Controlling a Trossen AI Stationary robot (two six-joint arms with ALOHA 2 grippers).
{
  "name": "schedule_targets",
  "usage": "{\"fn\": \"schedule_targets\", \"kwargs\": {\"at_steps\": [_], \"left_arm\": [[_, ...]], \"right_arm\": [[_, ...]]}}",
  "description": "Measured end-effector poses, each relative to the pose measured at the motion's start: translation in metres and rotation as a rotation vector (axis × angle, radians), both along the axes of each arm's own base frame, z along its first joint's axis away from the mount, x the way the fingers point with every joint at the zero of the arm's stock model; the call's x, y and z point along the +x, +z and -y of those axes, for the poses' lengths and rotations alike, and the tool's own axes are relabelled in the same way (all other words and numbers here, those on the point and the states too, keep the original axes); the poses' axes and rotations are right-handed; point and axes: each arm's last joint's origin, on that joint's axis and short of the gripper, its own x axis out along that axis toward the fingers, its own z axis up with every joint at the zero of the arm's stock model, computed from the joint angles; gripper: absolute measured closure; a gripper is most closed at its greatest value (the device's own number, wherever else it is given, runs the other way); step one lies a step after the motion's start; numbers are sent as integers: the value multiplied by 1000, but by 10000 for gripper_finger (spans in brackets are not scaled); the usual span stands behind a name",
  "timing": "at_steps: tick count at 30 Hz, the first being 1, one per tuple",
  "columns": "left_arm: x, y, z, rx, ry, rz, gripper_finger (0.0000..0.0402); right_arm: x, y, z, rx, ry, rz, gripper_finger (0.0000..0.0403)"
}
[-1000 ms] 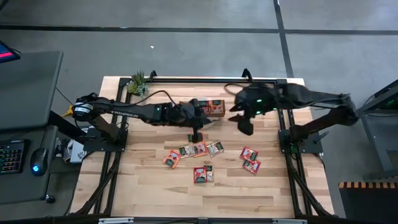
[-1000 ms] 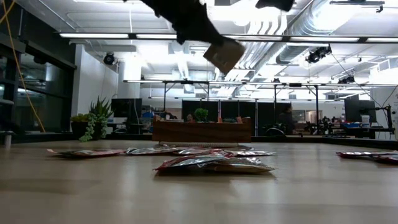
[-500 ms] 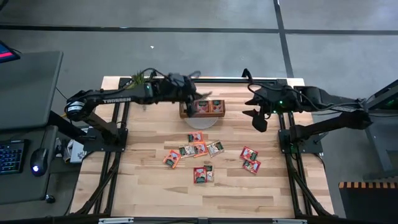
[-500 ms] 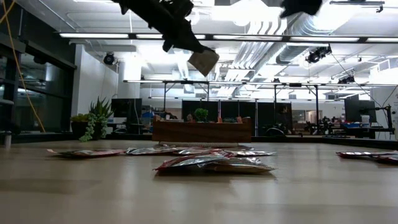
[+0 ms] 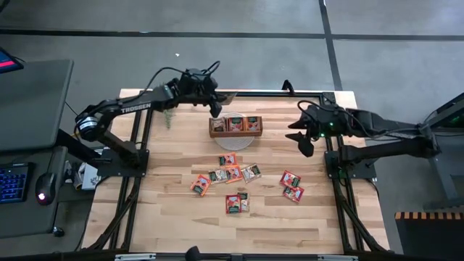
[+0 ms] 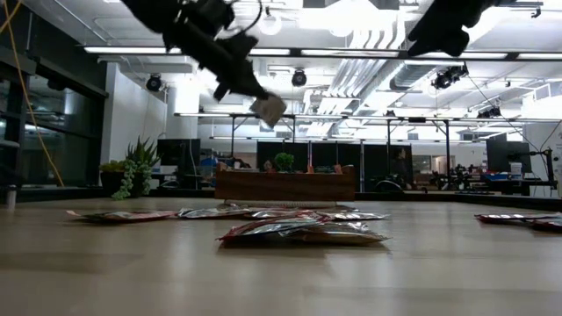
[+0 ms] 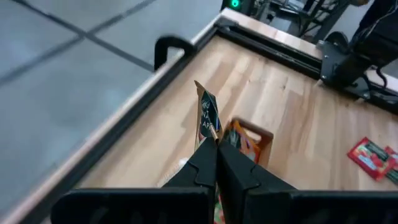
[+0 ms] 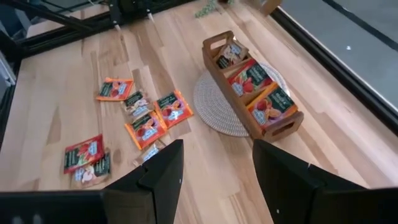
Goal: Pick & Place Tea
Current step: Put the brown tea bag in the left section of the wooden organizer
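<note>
Between the pressed-together jaws of the left gripper (image 7: 216, 144), one tea sachet (image 7: 207, 116) stands pinched by its lower edge, with the wooden tray (image 5: 235, 125) just below and beyond. Right gripper (image 8: 214, 163) waits spread and empty. Such a thin edge-hold could let the sachet twist and miss its compartment.

a lab or workshop: exposed ceiling ducts (image 6: 457, 35), strip lights (image 6: 140, 50), equipment benches (image 6: 457, 180).

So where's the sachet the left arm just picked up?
The sachet is pinched in the shut left hand, held in the air near the table's far edge, above and just behind the wooden tray.
</note>
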Motion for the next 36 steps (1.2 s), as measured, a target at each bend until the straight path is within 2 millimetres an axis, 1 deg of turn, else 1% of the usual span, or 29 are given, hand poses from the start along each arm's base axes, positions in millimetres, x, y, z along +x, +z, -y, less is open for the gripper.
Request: {"fn": "schedule_targets", "kwargs": {"at_steps": [3, 7, 13, 18, 20, 27, 32, 36], "left_arm": [[-8, -19, -3, -46, 8, 22, 401], [-11, -38, -1, -86, 14, 61, 401], [-18, -63, 3, -144, 59, 129, 401], [-26, -83, 8, -203, 90, 153, 401], [-27, -86, 9, -223, 88, 150, 401], [-27, -86, 10, -260, 63, 164, 401], [-30, -93, 12, -268, 62, 125, 401], [-34, -106, 18, -271, 102, 88, 401]], "right_arm": [[-3, -3, 1, 4, -2, 1, 214], [-4, -4, 2, -4, -5, 3, 214], [-4, -4, 5, -22, -8, -2, 214], [-5, -4, 8, -27, -21, -4, 214], [-5, -4, 9, -29, -23, -5, 214], [-5, -4, 12, -34, -34, -7, 214], [-5, -4, 12, -31, -33, -6, 214], [-5, -4, 12, -30, -33, -6, 214]]}}
